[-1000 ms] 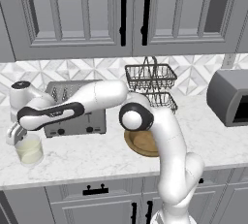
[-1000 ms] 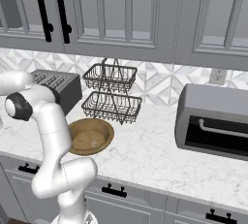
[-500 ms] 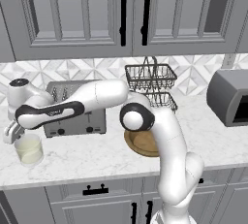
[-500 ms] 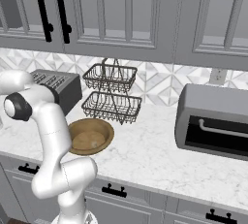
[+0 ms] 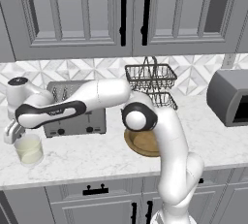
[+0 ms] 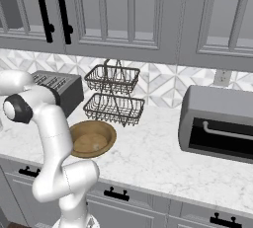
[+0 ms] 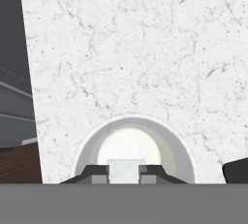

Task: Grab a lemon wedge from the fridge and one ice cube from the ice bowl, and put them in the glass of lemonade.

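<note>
Claw [image 7: 123, 175] closed on a pale ice cube [image 7: 125, 171], directly above the glass of lemonade [image 5: 29, 149] near the counter's left front edge; we see the arm stretched left, hand pointing down.

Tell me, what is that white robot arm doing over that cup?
The robot has stretched its arm far across the marble counter and holds its end effector right above the glass of lemonade, next to the toaster. In the hand view, a small pale cube, probably ice, sits pinched between the shut fingers, directly over the glass. It looks ready to drop it in. A wooden bowl and a wire basket rack sit further along the counter.
</note>
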Available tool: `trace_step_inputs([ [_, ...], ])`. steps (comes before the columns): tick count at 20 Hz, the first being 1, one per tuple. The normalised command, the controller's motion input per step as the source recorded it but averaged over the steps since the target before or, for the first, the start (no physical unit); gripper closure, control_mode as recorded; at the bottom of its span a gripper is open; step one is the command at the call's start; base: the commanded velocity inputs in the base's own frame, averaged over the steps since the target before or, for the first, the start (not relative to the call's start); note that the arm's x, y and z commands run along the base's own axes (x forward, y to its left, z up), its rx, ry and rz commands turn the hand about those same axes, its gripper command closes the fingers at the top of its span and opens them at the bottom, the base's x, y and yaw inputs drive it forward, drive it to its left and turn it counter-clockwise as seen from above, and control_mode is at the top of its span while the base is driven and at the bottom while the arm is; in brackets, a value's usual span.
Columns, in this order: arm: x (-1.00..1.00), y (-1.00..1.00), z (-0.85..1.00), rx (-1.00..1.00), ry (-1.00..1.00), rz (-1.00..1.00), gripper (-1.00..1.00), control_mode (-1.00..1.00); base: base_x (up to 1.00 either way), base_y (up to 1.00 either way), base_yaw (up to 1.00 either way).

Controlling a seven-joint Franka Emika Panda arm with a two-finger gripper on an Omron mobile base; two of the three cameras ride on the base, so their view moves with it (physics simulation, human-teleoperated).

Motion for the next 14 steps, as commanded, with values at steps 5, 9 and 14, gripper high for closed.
trace_step_inputs([
  [5, 0.0, 0.0, 0.0, 0.0, 0.0, 0.0, -1.0, -1.0, 0.0, 0.0, 0.0],
  [9, 0.0, 0.0, 0.0, 0.0, 0.0, 0.0, -1.0, -1.0, 0.0, 0.0, 0.0],
  [14, 0.0, 0.0, 0.0, 0.0, 0.0, 0.0, -1.0, -1.0, 0.0, 0.0, 0.0],
])
